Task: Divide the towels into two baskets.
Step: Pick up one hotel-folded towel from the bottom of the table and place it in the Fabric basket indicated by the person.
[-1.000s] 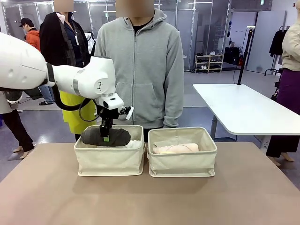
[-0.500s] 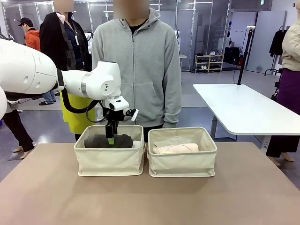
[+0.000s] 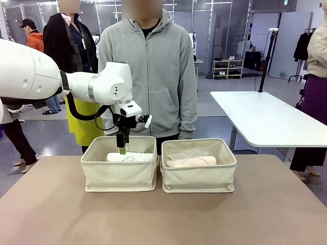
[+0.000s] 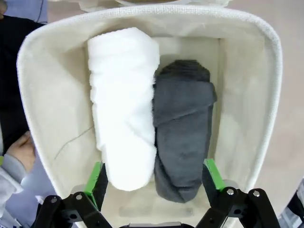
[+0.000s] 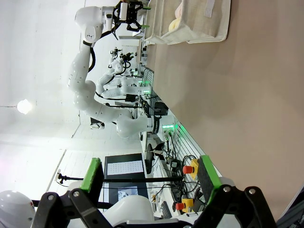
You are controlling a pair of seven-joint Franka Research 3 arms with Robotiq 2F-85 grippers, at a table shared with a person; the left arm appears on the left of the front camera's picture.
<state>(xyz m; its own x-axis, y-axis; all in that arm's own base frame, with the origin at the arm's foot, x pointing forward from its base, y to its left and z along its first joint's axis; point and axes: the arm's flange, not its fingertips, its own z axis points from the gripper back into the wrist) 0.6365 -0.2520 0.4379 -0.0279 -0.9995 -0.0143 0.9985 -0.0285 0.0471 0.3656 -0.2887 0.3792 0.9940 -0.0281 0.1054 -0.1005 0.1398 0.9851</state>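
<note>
**Operator:** Hovering over which bin, and what is the jaw state of the left gripper (image 3: 122, 148)?

**Technician:** It hangs just above the left basket (image 3: 120, 176), left of centre in the front view. The jaws stand wide apart and hold nothing. In the left wrist view the green pads (image 4: 96, 177) sit at the lower edge, 1 on each side of the 2 rolls below.

**Operator:** State the key relation for the next move.

**Technician:** Both rolls lie straight below the fingers, inside that basket. The white towel (image 4: 123, 107) lies left of centre in the wrist view, and the dark grey towel (image 4: 183, 128) lies right of centre, touching it along its side. Their long axes run bottom to top of that frame, parallel to each other and across the line between the pads. Judgement: nothing here needs another grasp; the arm needs only to lift clear.

**Operator:** Condition of the towels?

**Technician:** Soft terry rolls, slightly loose. The grey roll shows a diagonal fold edge. In the front view only the white one clears the rim.

**Operator:** And the other side?

**Technician:** The right basket (image 3: 199, 176) sits just beside the left one, right of centre. A pale pink towel (image 3: 191, 162) lies lengthwise in it; a second pale roll shows behind it. The right gripper (image 5: 149, 183) is wide open and empty, well apart from both baskets. Judgement: the split appears complete at 2 and 2.
</note>
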